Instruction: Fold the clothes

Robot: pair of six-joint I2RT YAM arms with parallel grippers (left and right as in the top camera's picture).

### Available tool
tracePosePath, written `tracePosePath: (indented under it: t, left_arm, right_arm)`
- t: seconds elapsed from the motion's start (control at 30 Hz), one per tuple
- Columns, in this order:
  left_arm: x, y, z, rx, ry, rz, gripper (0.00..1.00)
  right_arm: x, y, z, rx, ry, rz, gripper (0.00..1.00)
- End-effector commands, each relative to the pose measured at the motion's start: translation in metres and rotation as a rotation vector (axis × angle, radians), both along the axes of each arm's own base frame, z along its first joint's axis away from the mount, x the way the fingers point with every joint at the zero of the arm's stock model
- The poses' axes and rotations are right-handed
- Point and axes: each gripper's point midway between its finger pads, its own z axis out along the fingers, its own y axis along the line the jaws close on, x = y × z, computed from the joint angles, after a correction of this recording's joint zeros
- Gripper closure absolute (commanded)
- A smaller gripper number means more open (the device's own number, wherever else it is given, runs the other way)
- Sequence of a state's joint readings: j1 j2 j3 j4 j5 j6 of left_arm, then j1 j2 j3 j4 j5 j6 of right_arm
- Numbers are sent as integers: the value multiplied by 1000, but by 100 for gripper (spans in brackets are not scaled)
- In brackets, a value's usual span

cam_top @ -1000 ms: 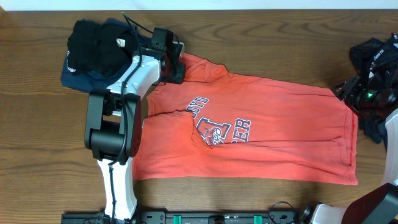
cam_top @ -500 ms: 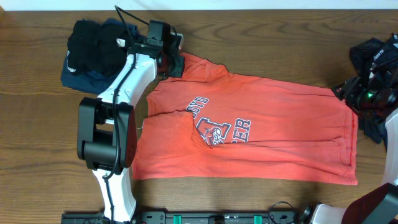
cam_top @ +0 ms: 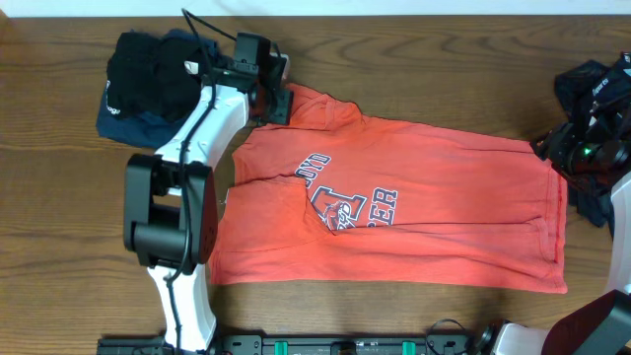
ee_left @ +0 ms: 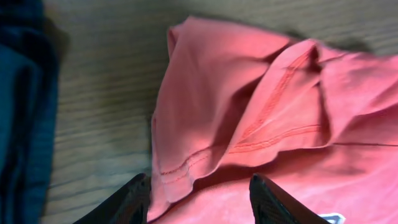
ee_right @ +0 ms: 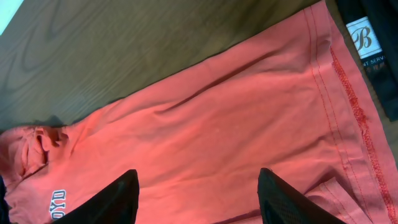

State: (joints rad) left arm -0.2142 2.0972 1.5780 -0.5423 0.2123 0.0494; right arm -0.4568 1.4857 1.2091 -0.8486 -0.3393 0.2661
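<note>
The clothes are chiefly an orange-red T-shirt (cam_top: pixel 414 207) with navy-and-white lettering, lying spread out across the table. My left gripper (cam_top: pixel 274 99) is at its far-left sleeve. In the left wrist view the left gripper (ee_left: pixel 199 180) is open, and the sleeve's stitched hem (ee_left: pixel 186 174) lies loose below the fingers (ee_left: pixel 134 202). My right gripper (cam_top: pixel 550 148) hovers at the shirt's right end. In the right wrist view the right gripper (ee_right: pixel 198 173) is open above flat shirt cloth (ee_right: pixel 217 124), holding nothing.
A heap of black and navy garments (cam_top: pixel 148 84) lies at the far left, just beside the left gripper. More dark garments (cam_top: pixel 592 202) sit at the right edge under the right arm, one with a white label (ee_right: pixel 365 38). Bare wooden table (cam_top: pixel 59 217) surrounds the shirt.
The left arm's elbow has swung to the left, and its gripper has shifted slightly toward the far edge at the sleeve. The right arm and the shirt look unchanged.
</note>
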Motion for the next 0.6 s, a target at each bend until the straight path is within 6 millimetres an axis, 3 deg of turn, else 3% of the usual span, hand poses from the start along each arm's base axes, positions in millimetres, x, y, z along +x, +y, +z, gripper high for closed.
tracePosePath:
  t: [0.0,0.17,0.3,0.47,0.57]
  left_arm:
    - [-4,4,-21,22,43,7,48]
    - [2,4,-22,25,23,10,49]
    - [0,4,-34,30,47,10,49]
    - [-2,2,-37,23,59,9,60]
    - [-4,-1,-37,0,68,4,78]
  right_arm:
    - [0,0,4,-20,-8,12,41]
    - [0,0,4,-19,-6,12,40]
    - [-2,1,3,-15,1,12,41]
    - [-2,1,3,-14,3,12,41]
    - [-2,1,3,-14,3,12,41]
